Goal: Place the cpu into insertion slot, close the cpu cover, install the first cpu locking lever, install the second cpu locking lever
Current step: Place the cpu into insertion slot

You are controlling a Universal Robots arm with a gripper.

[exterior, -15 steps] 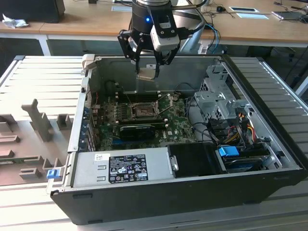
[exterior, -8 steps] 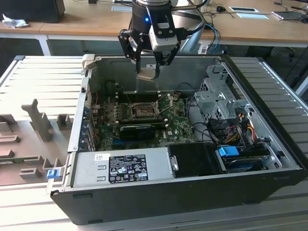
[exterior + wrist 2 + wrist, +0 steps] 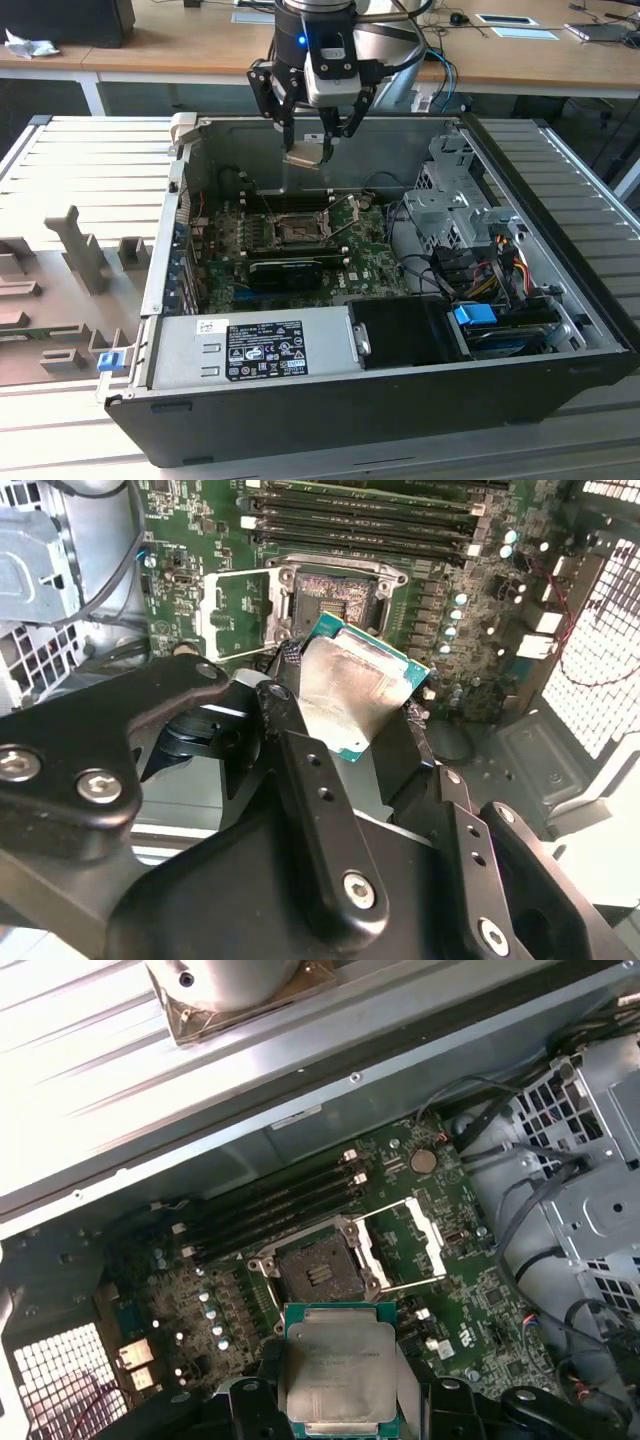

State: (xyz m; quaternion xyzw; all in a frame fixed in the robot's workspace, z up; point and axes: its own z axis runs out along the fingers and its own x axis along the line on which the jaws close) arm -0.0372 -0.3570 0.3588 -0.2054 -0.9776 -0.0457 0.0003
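My gripper hangs above the open computer case, shut on the cpu, a flat silver-faced chip with a green edge. In the second wrist view the cpu sits tilted between the black fingers, held by its sides. Below it on the green board lies the insertion slot, dark-centred and uncovered. The cpu cover is swung open beside the slot, and a thin locking lever stands raised next to it. The cpu is still well above the slot.
Long black memory slots run behind the socket. A long black card lies in front of it. A power supply, a metal drive cage and cables crowd the case. Grey fixtures stand on the slatted table.
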